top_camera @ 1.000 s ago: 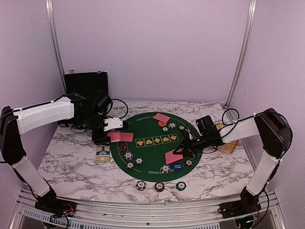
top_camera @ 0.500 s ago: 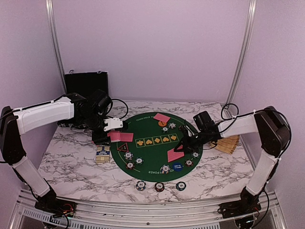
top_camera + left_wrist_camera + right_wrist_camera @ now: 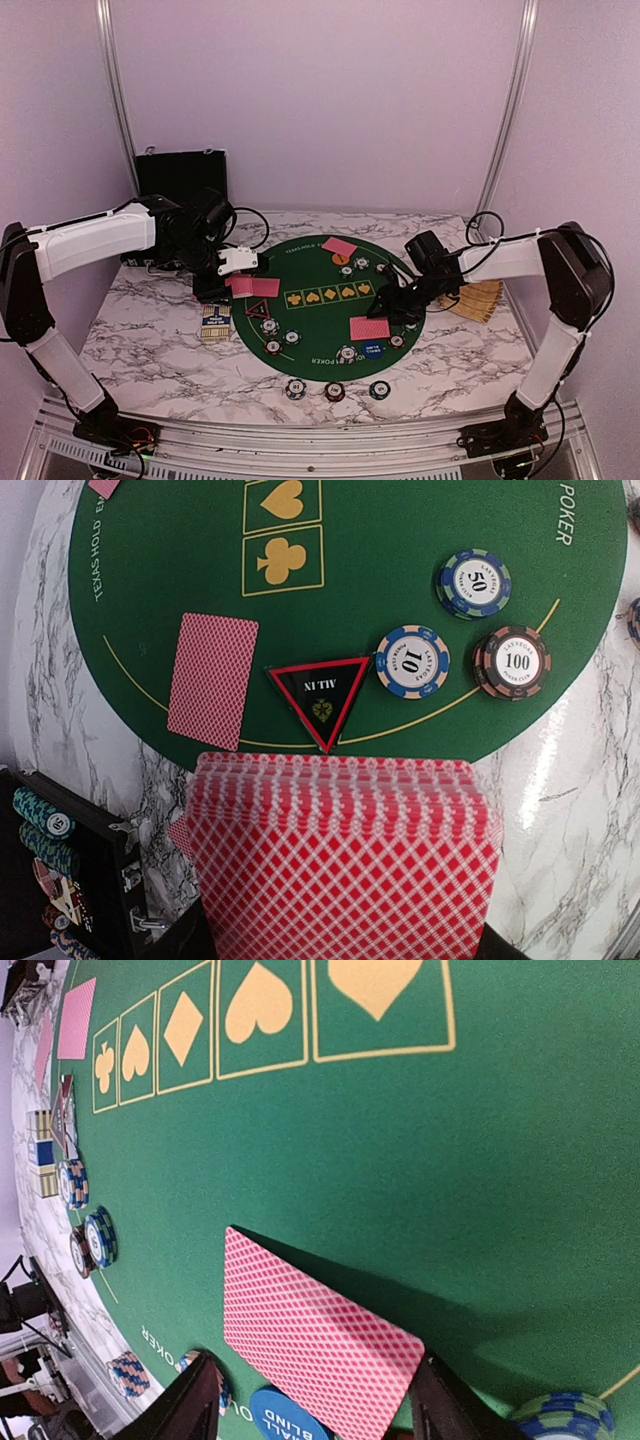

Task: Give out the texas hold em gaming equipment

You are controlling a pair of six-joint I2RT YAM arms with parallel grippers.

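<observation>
Moved: the red-backed card (image 3: 370, 328), tilted up in the right claw (image 3: 400, 302) a second ago, now slopes down to the green mat (image 3: 320, 312), its right end still just above it; the claw's jaws have parted and let it go.
Right claw: spread, one finger on either side of the card's near edge in the wrist view, holding nothing; it hovers low, just to the right of the card.
Dealt card: face down on the near right part of the mat, just beside the blue disc (image 3: 372, 349) and close to a striped chip (image 3: 397, 341).
Left claw: pressed tight on the deck of cards (image 3: 345, 870), which is fanned slightly and held above the left edge of the mat.
Other items: a single card (image 3: 212, 680) lies at the left seat beside the black triangle (image 3: 322, 693) and three chip stacks (image 3: 413, 661); one more red card back sits at the far seat near the orange disc (image 3: 341, 259).
Meaning for the task: this seat has its card, so this deal looks done; three seats now show cards.
Likely next: the right claw needs to lift clear without dragging the card, then take another from the deck.
</observation>
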